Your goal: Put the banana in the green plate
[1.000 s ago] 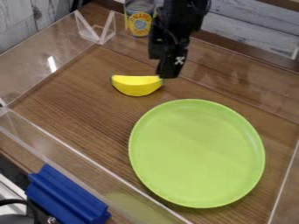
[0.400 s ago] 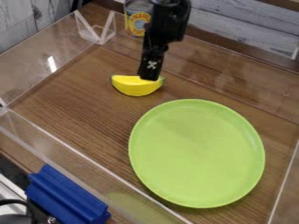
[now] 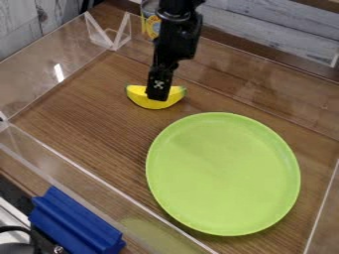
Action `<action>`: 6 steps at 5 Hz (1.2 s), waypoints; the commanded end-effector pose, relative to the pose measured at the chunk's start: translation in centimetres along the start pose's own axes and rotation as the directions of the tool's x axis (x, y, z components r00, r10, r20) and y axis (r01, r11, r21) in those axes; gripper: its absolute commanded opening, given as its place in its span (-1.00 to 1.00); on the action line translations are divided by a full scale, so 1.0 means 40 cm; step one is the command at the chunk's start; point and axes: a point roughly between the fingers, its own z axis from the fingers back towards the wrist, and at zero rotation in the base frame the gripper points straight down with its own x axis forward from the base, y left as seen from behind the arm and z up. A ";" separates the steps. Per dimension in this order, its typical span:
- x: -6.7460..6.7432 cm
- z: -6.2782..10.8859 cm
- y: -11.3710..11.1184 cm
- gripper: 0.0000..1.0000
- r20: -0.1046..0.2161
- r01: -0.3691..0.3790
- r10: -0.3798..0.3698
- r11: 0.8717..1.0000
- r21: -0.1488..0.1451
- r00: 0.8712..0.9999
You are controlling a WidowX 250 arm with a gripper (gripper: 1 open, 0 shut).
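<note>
"Two things, please: how do the fingers (image 3: 159, 87) stand, and where's the banana (image 3: 155, 97)?"

"They're apart, released, with the black tips reaching down over the banana's middle. The banana lies on the brown worktop (image 3: 82, 117), at the plate's (image 3: 223, 175) eleven o'clock, just off its rim."

"So is it gripped?"

"It isn't clenched between them. One dark tip hides part of the yellow, and yellow shows on either side of it."

"Touching, though?"

"Can't tell from this view. The tip overlaps the banana, but whether it meets the skin or hovers just above, I couldn't say."

"And where do the fingers come in from?"

"From about one o'clock of the banana, slanting down."

"What about the plate?"

"Green, flat on the worktop, at the banana's five o'clock. The fingers are apart from it. The blue block (image 3: 75, 223) sits at the plate's eight o'clock."
</note>
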 end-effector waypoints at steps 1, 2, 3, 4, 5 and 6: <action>-0.011 0.008 0.013 1.00 0.015 -0.021 0.021 0.999 0.035 1.000; -0.013 -0.011 0.016 1.00 0.019 -0.032 0.032 0.999 0.035 0.999; -0.014 -0.027 0.020 1.00 0.025 -0.044 0.043 0.998 0.036 0.999; -0.015 -0.040 0.023 1.00 0.031 -0.052 0.051 0.998 0.038 0.998; -0.016 -0.054 0.027 1.00 0.035 -0.061 0.060 0.997 0.036 0.998; -0.018 -0.065 0.029 1.00 0.036 -0.065 0.064 0.997 0.034 0.997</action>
